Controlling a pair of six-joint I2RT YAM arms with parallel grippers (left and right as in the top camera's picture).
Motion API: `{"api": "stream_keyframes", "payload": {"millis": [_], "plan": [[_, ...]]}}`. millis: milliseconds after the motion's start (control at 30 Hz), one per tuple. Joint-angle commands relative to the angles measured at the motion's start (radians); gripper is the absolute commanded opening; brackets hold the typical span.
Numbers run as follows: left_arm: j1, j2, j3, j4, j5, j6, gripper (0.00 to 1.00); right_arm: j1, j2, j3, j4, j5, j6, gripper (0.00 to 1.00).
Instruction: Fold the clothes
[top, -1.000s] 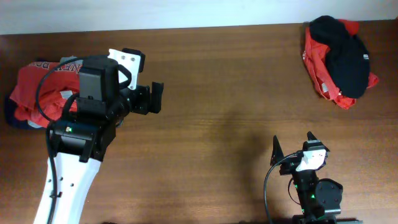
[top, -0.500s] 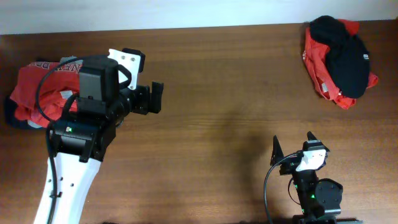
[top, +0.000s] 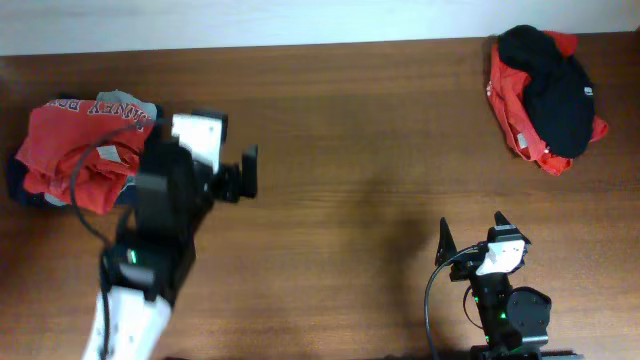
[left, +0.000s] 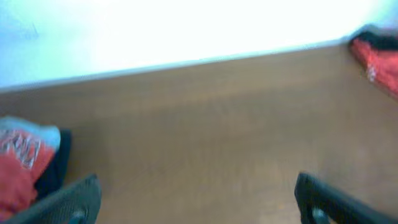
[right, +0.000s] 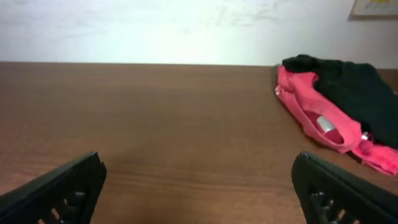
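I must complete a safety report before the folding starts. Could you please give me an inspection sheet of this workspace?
Surface: brown wooden table, no stains seen.
Job's things: left pile, an orange-red lettered shirt with grey and navy cloth; right pile, a red garment under a black garment. All are crumpled, not folded.
Clutter: nothing seen.
Grippers: left gripper and right gripper are both open and empty.
Cables: black cable of the left arm loops over the left pile; second cable runs beside the right arm.
Surroundings: pale wall behind the table.
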Motion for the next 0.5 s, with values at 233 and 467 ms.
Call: {"api": "stream_keyframes", "payload": {"millis": [233,467], "plan": [[0.048,-0.465,-0.529,0.253,0.023,0.011,0.99,-0.006,-0.011,-0.006,-0.004,0.012,0.012,0.99],[0.117,-0.713,-0.705,0.249,0.098,0.011,0.99,-0.006,-0.011,-0.006,-0.004,0.012,0.012,0.99]]}}
